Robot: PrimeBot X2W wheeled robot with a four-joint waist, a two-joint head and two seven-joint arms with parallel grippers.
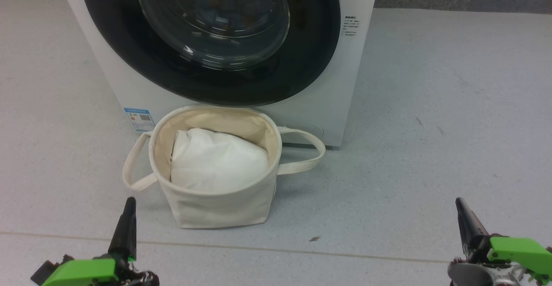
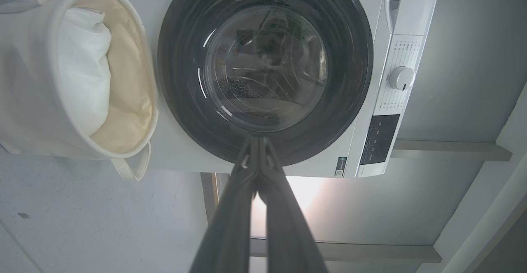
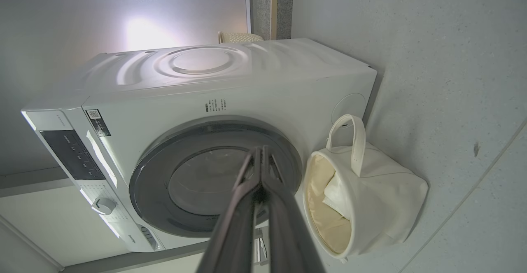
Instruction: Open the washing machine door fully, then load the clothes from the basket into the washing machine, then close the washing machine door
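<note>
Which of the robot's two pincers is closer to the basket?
The left pincer, at the head view's lower left: its tip is close to the basket, while the right pincer sits far off across the floor.

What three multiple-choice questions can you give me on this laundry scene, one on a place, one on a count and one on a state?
1. Where is the basket?
A. On the floor in front of the washing machine.
B. On top of the washing machine.
C. Inside the washing machine.

2. How many strap handles has the basket?
A. One.
B. Two.
C. Four.

3. How is the washing machine door?
A. Wide open.
B. Half open.
C. Shut.

Answers:
A: it stands on the floor just below the door.
B: one loop shows on each side.
C: its black rim lies flat against the white front.
</note>
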